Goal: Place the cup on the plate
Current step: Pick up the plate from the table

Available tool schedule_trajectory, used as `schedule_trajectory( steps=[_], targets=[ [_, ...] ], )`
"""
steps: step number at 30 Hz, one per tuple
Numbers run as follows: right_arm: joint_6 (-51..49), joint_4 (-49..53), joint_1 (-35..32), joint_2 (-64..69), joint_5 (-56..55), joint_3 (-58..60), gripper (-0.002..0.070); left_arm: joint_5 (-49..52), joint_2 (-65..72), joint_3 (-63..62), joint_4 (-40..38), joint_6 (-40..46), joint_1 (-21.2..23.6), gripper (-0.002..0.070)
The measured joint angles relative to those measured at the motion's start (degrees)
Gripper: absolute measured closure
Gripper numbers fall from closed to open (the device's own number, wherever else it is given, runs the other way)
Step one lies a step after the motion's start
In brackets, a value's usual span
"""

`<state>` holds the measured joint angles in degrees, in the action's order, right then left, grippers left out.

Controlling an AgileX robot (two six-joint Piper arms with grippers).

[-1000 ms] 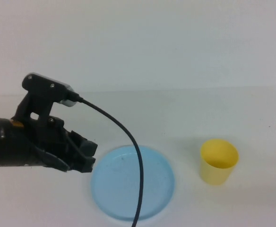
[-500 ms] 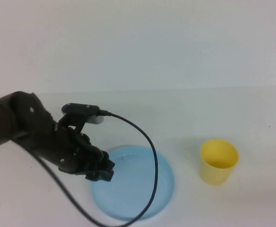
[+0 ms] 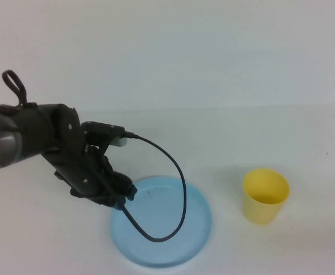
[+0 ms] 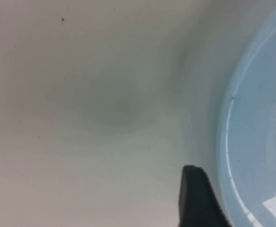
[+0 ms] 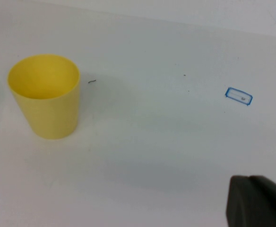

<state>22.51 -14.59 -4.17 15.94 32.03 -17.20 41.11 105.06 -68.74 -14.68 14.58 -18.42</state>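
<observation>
So your white table (image 3: 259, 137) is the biggest thing going, and everything sits on it. Next down is your left arm (image 3: 35, 137), the black one coming in from the left side, with a thin black cable (image 3: 176, 172) looping off its wrist and hanging over the plate. The round flat light-blue plastic plate (image 3: 173, 246) lies near the front edge, roughly in the middle. Your left gripper (image 3: 124, 197) is right at that plate's left rim, pointing down. In the left wrist view you get one dark fingertip (image 4: 197, 198) just beside the rim (image 4: 225, 142) and a sliver of the other at the edge, so the fingers are apart with the plate's rim between them. The small plain yellow plastic cup (image 3: 265, 196) stands upright to the plate's right, apart from it, not on it. Your right gripper (image 5: 256, 201) only shows as a dark corner in its own wrist view, well apart from the cup (image 5: 46, 97); can't tell what its fingers are doing.
</observation>
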Motion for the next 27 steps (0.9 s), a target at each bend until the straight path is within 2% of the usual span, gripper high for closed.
schedule_trajectory(
  steps=[12,15,21,27],
  targets=[
    [0.0,0.2,0.0,0.0,0.13,0.0,0.0675,1.01,3.91,-0.14,0.01,0.2,0.0,0.0341],
    [0.0,0.2,0.0,0.0,0.13,0.0,0.0675,1.03,4.56,-0.14,0.01,0.2,0.0,0.0422],
    [0.0,0.2,0.0,0.0,0.13,0.0,0.0675,1.13,5.18,-0.14,-0.12,2.52,0.0,0.0672],
    [0.0,0.86,0.0,0.0,0.13,0.0,0.0675,3.23,5.18,-3.53,-0.67,5.03,0.0,0.0673]
  ],
)
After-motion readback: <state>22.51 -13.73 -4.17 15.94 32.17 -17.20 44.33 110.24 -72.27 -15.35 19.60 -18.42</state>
